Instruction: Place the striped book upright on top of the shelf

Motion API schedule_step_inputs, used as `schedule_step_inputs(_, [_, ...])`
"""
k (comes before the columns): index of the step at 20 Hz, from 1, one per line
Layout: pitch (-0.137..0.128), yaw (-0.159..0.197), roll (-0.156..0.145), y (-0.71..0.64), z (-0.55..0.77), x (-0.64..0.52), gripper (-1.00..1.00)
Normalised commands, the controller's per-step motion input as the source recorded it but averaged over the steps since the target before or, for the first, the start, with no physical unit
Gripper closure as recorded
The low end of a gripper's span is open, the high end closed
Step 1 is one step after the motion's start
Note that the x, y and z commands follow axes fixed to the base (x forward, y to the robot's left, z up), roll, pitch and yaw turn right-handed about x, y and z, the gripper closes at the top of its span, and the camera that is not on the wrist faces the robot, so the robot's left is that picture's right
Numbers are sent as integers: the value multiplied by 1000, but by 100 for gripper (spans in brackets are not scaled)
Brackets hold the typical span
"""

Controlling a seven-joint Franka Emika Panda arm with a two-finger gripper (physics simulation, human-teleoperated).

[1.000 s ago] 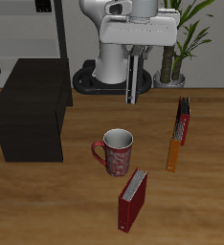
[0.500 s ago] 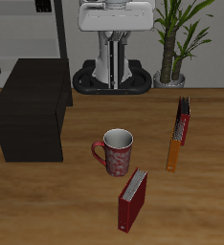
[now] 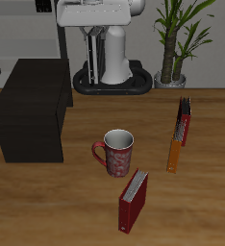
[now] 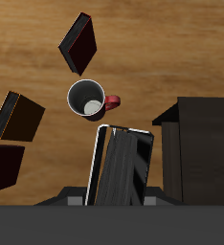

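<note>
While the wooden worktop (image 3: 206, 207) spreads across the whole scene, the largest thing on it is the shelf (image 3: 28, 110), a matte black box at one side, its flat top bare. Behind it, off the worktop's back edge, stands a pale grey rack (image 3: 23, 29), and a potted plant (image 3: 177, 38) rises at the other back corner. The arm is raised high over the back of the worktop, in front of its own base, and the hand (image 3: 91, 32) is closed on the striped book (image 3: 89, 53), which hangs down from the fingers in the air, clear of the worktop. In the wrist view the striped book (image 4: 119, 167) fills the gap between the two fingers, its dark cover edged with pale lines, and it lies just beside the shelf (image 4: 200, 144), not over it. Nearer the front edge a thick dark-red book (image 3: 134, 200) stands with its white pages showing. The red patterned mug (image 3: 117, 152) sits upright near the middle, between the dark-red book and the robot. A slim orange book (image 3: 174, 149) lies well apart from the shelf, close to another dark book (image 3: 185, 120) behind it.
</note>
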Motion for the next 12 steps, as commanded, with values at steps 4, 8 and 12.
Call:
schedule_step_inputs(4, [-13,36,7,-441,134,6,100])
schedule_step_inputs(8, [-19,9,-5,-396,145,-2,100])
schedule_step_inputs(12, [-8,-1,-7,-395,81,4,100])
